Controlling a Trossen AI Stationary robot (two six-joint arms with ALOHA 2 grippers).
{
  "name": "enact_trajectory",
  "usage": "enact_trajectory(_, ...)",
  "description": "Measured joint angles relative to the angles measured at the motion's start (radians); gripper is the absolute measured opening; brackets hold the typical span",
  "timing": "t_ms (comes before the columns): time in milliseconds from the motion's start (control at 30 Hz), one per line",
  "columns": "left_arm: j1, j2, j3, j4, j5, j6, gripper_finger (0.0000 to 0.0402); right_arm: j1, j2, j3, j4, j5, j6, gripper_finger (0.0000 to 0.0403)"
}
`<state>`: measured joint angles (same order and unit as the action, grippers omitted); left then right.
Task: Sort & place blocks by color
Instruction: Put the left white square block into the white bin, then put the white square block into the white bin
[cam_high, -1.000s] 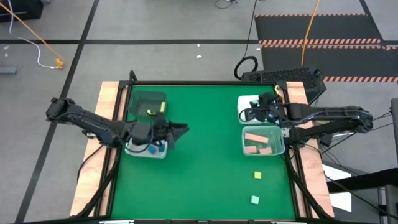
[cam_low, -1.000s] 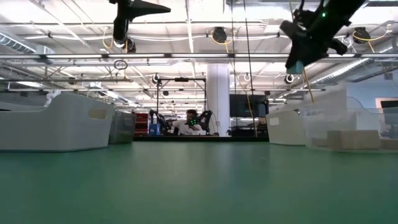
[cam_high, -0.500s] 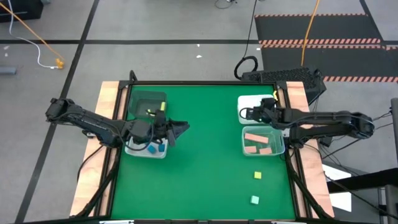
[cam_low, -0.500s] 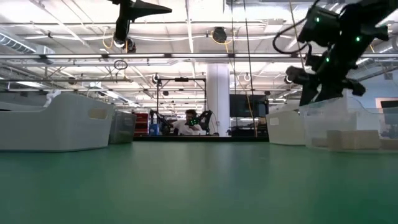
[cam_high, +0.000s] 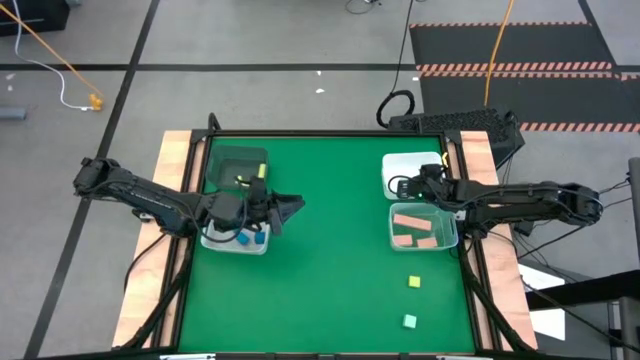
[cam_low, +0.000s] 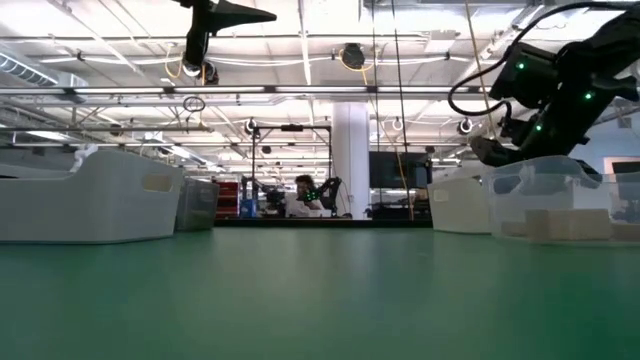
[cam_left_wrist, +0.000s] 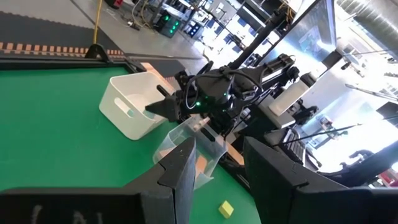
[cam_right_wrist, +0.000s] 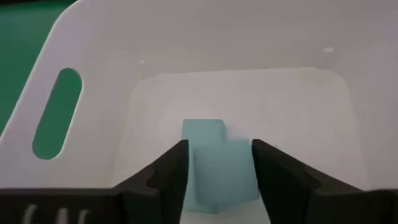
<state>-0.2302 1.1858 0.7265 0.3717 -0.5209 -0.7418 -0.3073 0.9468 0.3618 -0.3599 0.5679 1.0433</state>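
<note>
Looking down from above, you've got the right gripper (cam_high: 403, 185) inside the white bin (cam_high: 412, 161). Its fingers (cam_right_wrist: 163, 173) are parted w/ a mint-green block (cam_right_wrist: 213, 163) between them, low in that bin; can't tell if the pads touch it. Next to the white bin, the clear bin (cam_high: 446, 238) holds salmon-pink blocks (cam_high: 408, 221). Beyond it on the table (cam_high: 330, 240) lie a yellow block (cam_high: 414, 282) & a green block (cam_high: 409, 321). Left gripper (cam_high: 294, 207) hangs well apart, across the table, fingers partly open, holding nothing.
</note>
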Motion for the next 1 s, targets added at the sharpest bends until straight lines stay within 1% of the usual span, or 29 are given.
enact_trajectory(133, 0.000, 0.000, 0.000, 0.000, 0.000, 0.000, 0.0136, 0.000, -0.023, 0.000, 0.010, -0.023, -0.079, 0.0198)
enact_trajectory(233, 0.000, 0.000, 0.000, 0.000, 0.000, 0.001, 0.0136, 0.000, -0.064, 0.000, 0.053, -0.039, -0.158, 0.0211)
enact_trajectory(367, 0.000, 0.000, 0.000, -0.001, 0.000, 0.001, 0.0136, 0.000, -0.147, 0.000, 0.138, -0.085, -0.247, 0.0216)
enact_trajectory(433, 0.000, 0.000, 0.000, -0.001, 0.000, 0.002, 0.0136, 0.000, -0.192, 0.000, 0.180, -0.129, -0.276, 0.0216)
enact_trajectory(500, 0.000, 0.000, 0.000, 0.000, 0.000, 0.003, 0.0136, 0.001, -0.232, 0.000, 0.228, -0.203, -0.282, 0.0216)
enact_trajectory(600, 0.000, 0.000, 0.000, -0.001, 0.000, 0.003, 0.0136, 0.007, -0.279, 0.000, 0.295, -0.395, -0.308, 0.0215)
enact_trajectory(667, 0.000, 0.000, 0.000, -0.001, 0.000, 0.003, 0.0136, 0.029, -0.301, 0.000, 0.346, -0.498, -0.309, 0.0215)
enact_trajectory(733, 0.000, 0.000, 0.000, -0.001, 0.000, 0.003, 0.0136, 0.061, -0.321, 0.000, 0.410, -0.548, -0.305, 0.0215)
enact_trajectory(833, 0.000, 0.000, 0.000, -0.001, 0.000, 0.004, 0.0136, 0.121, -0.344, 0.016, 0.484, -0.545, -0.323, 0.0215)
enact_trajectory(1000, 0.000, 0.000, 0.000, -0.001, 0.000, -0.002, 0.0136, 0.213, -0.346, 0.101, 0.514, -0.542, -0.383, 0.0215)
